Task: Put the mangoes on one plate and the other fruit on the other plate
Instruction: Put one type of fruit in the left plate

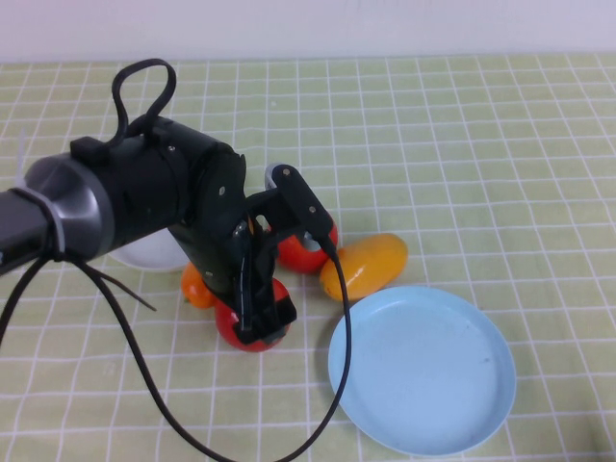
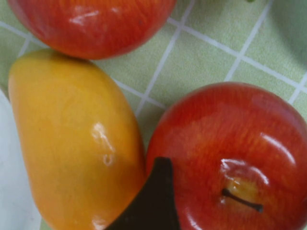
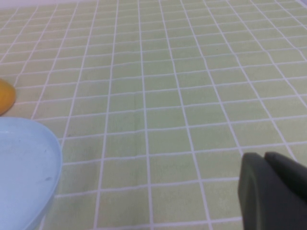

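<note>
My left gripper point(image 1: 256, 323) is down over the near red apple point(image 1: 231, 327), open, and the apple point(image 2: 230, 143) lies between its fingers. One finger point(image 2: 153, 201) sits in the gap between this apple and a mango point(image 2: 72, 143). That mango point(image 1: 196, 287) lies half hidden under the arm. The second apple point(image 1: 306, 252) and second mango point(image 1: 368, 266) lie just behind. The white plate point(image 1: 144, 252) is mostly covered by the arm. The light blue plate point(image 1: 423, 371) lies empty at the front right. My right gripper point(image 3: 265, 159) is shut over bare cloth and holds nothing.
A green checked cloth point(image 1: 462, 144) covers the table. The left arm's black cable point(image 1: 339, 318) loops down across the blue plate's left rim. In the right wrist view, the blue plate's rim point(image 3: 53, 158) and a mango's tip point(image 3: 5, 96) show.
</note>
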Motion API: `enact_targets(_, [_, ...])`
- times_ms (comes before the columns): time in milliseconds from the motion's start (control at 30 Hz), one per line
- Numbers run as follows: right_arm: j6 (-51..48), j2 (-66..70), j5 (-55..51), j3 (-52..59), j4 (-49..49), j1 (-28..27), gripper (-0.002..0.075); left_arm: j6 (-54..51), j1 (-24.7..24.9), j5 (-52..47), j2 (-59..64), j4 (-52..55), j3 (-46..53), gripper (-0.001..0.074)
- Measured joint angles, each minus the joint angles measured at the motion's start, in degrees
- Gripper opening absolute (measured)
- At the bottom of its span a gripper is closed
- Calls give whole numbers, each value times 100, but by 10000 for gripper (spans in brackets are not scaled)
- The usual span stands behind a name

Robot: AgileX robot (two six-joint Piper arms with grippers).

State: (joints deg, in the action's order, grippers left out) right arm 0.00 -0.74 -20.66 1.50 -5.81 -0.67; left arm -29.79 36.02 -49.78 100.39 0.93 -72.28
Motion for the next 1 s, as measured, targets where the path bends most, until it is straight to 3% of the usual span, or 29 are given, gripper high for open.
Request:
enact_targets(167, [0,0,0,0,0,0,-17,0,0,12,14,14,0,660])
enact_targets(367, [0,0,0,0,0,0,-17,0,0,23,14,37,-8,500])
enact_targets(633, [0,0,0,0,0,0,-17,0,0,-115,-30,-21,-129,493])
enact_targets(867, [0,0,0,0,0,0,-17,13,13,-846,-294,-13,-1039,480])
enact_targets(900, [0,0,0,0,0,0,-17,53,13,-926,-322,58,-1188,464])
enact_targets(967, [0,0,0,0,0,0,-17,216,13,-983,-359,415,-1407,335])
enact_targets(1000, [0,0,0,0,0,0,-17,322,1,-930,-363,678,-1450,307])
